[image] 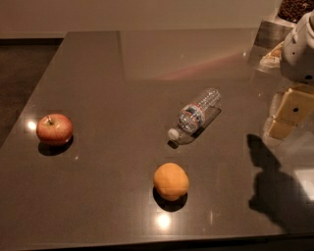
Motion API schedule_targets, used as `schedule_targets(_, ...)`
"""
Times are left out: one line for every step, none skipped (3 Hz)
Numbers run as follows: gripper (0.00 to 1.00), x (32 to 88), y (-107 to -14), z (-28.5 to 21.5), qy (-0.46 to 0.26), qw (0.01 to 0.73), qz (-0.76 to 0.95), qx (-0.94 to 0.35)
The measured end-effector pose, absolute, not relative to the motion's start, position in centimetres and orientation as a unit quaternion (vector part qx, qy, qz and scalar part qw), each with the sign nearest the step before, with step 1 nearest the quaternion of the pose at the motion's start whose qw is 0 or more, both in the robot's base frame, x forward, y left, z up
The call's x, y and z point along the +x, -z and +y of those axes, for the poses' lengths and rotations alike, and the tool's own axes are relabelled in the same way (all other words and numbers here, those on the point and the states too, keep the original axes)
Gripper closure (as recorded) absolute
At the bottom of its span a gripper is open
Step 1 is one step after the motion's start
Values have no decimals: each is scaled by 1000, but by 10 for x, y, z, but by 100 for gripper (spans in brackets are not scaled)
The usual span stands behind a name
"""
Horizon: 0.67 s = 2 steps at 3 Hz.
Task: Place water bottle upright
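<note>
The water bottle lies on its side near the middle of the dark glossy table. It is clear and ribbed with a blue, white and red label band. Its white cap points toward the near left. My gripper hangs from the white arm at the right edge of the view. It is above the table, to the right of the bottle, apart from it and holding nothing I can see. Its shadow falls on the table at the near right.
A red apple sits at the left of the table. An orange sits in front of the bottle, near the front edge. A bowl of dark bits and a shiny packet stand at the far right corner.
</note>
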State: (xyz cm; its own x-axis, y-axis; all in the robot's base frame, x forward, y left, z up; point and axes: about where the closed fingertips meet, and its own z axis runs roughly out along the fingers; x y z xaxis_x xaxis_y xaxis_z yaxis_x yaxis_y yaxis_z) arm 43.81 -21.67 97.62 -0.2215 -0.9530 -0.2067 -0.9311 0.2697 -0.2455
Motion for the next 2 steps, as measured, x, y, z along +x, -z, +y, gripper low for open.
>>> schedule_targets(0, 438, -976, -217, 34, 159, 781, -603)
schedule_targets(0, 447, -978, -205, 29, 168, 765, -621)
